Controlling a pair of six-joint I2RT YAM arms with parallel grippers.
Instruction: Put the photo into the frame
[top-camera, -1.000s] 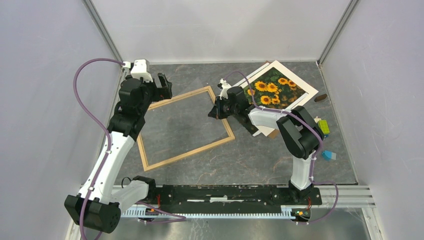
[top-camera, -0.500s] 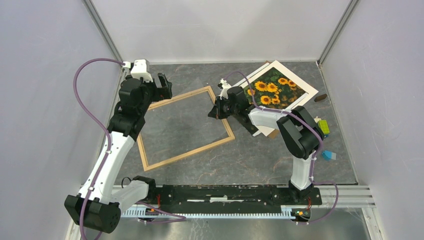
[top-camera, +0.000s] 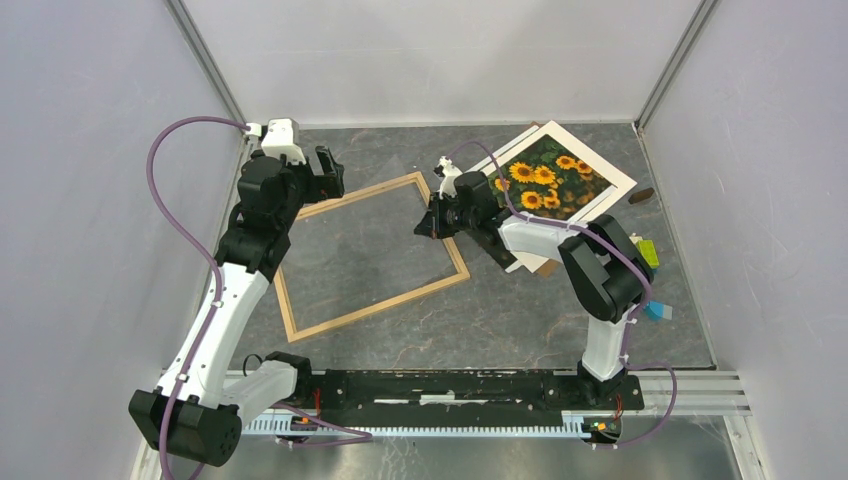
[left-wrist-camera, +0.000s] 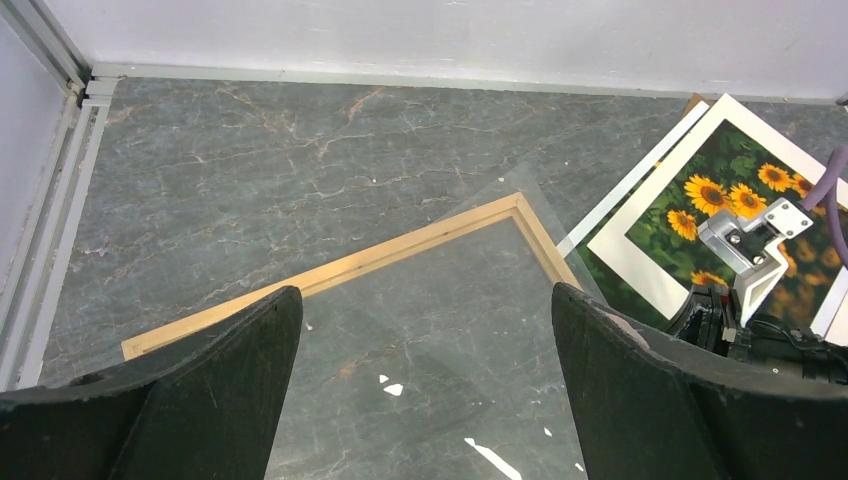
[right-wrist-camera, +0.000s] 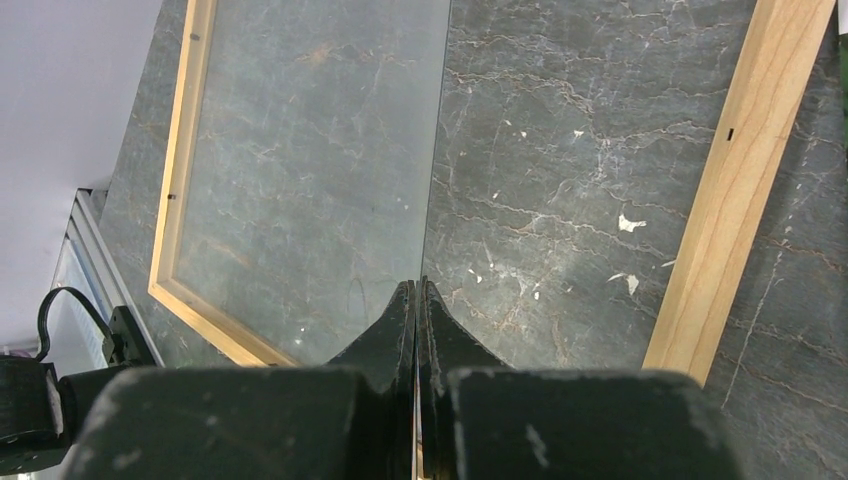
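Right claw (right-wrist-camera: 418, 290): shut tight, apparently pinching a clear pane's (right-wrist-camera: 300, 150) edge above the frame (top-camera: 380, 305).
Left claw (left-wrist-camera: 425, 300): wide open, empty, over the frame's far-left corner.
Photo (top-camera: 548, 180): far right on the table (top-camera: 500, 320), under a white mat (top-camera: 590, 152).
Handling: probably light, bendy and easily creased; grip a free corner.

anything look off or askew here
Yes: the clear transparent sheet sits askew, overhanging the far corner of the thin light wooden frame, one edge pinched in the shut right pincer. White flecks dot the grey marbled table.
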